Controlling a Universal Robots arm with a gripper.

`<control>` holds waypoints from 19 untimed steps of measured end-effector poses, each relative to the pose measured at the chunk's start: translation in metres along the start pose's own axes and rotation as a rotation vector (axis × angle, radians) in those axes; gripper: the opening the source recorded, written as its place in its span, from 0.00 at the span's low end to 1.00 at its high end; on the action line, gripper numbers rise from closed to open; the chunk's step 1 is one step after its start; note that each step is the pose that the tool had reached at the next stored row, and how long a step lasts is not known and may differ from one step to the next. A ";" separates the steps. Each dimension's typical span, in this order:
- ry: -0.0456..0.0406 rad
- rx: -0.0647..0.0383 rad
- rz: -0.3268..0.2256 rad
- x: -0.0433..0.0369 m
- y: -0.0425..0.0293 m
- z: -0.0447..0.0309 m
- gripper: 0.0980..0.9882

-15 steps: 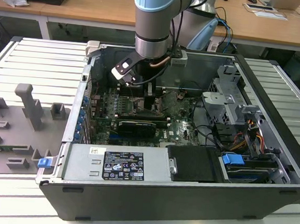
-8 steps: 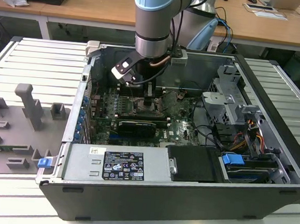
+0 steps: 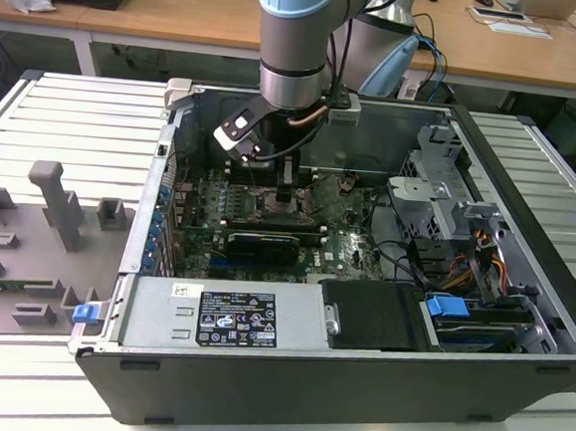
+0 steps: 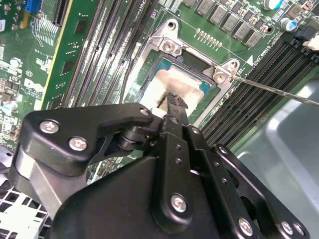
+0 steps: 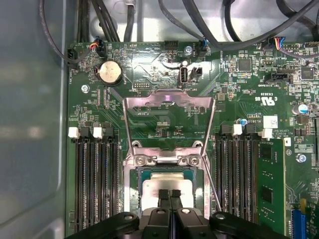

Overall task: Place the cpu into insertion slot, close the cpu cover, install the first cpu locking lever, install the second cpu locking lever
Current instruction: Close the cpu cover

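Pale silver square cpu (image 5: 167, 185) in its dark, silver-rimmed insertion slot (image 5: 132, 184).
We see the black gripper (image 5: 169, 193) over it, fingers pressed together, holding nothing.

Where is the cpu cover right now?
In the first wrist view the cpu cover is flipped open off the insertion slot, on the side toward the coin battery, with the cpu seated in the slot.
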State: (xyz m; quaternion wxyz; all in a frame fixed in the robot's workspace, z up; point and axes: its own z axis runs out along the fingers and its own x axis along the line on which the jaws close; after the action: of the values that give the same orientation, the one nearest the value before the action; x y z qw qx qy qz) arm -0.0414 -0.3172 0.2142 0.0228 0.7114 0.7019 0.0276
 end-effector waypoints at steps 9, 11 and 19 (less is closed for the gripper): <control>0.0001 0.000 0.000 0.0000 0.0002 -0.0020 0.01; 0.0000 0.000 0.000 0.0000 0.0001 -0.0022 0.01; 0.0000 0.000 0.000 0.0000 0.0002 -0.0026 0.01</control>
State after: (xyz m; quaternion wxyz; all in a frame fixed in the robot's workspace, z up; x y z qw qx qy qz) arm -0.0414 -0.3172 0.2168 0.0228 0.7114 0.7019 0.0276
